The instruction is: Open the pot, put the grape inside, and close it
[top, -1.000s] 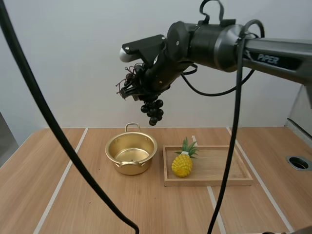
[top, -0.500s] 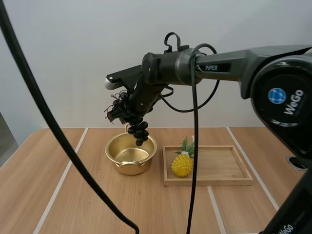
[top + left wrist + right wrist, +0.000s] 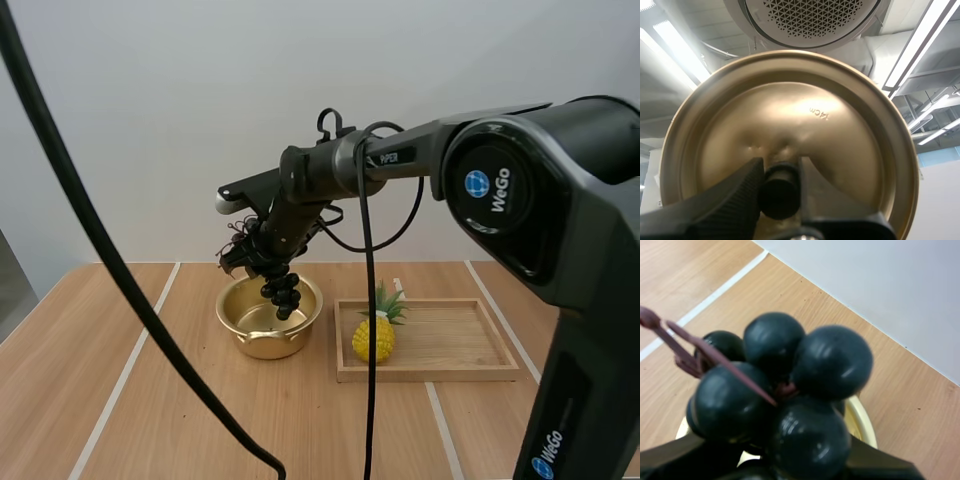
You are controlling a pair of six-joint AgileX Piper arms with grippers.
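1. Our right gripper (image 3: 256, 250) is clamped on the grapes (image 3: 283, 290); the bunch hangs at the open pot's (image 3: 268, 345) mouth, toward its 1 o'clock rim.
2. Our left gripper (image 3: 780, 171) is pinched on the lid's (image 3: 805, 110) black knob (image 3: 780, 195).
3. The wooden tray (image 3: 440, 371), with a pineapple (image 3: 373, 338) on it, sits at the pot's 3 o'clock, just beside it.

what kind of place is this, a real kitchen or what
Likely a robot test bench, not a kitchen: a wooden table with white lines, a toy-looking pineapple on a tray, a small gold pot.
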